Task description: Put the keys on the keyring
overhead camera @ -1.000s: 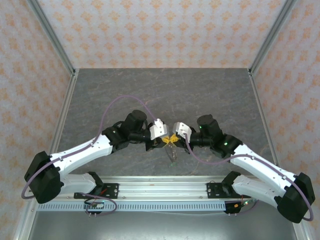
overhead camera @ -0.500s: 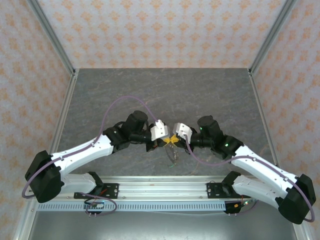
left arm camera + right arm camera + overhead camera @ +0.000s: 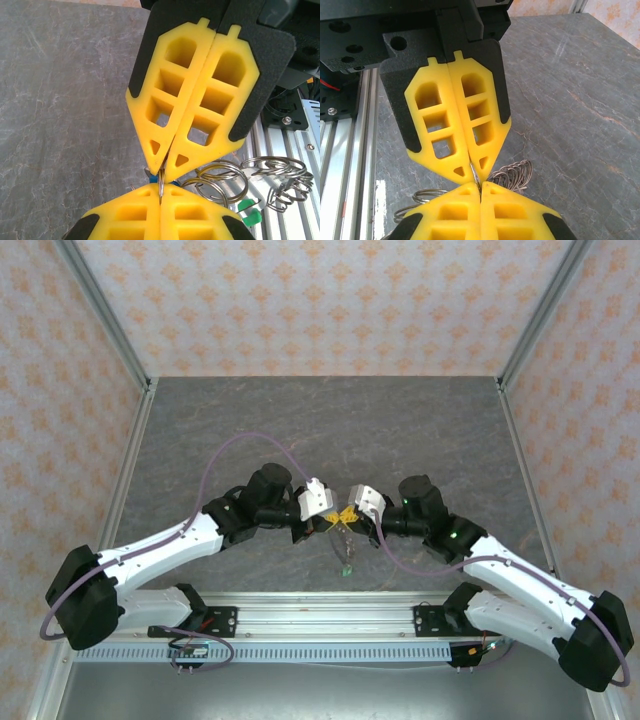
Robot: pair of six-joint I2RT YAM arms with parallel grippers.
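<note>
The left gripper has its yellow fingers pressed flat together, and so does the right gripper. The two pairs meet tip to tip, both pinching one thin wire of the keyring at the seam. The keyring is a bunch of fine metal loops and coils crowded along that wire, spilling out just beside the joined tips above the grey stone table. The left wrist view shows the coils bright and silvery, fanned to one side over the aluminium rail. A green tag lies beneath them and a blue sliver sits against the pinched wire. In the right wrist view the loops look duller and tan-grey, on both sides of the tips. From above, the bundle trails from the meeting point toward the near edge, ending in a green speck.
</note>
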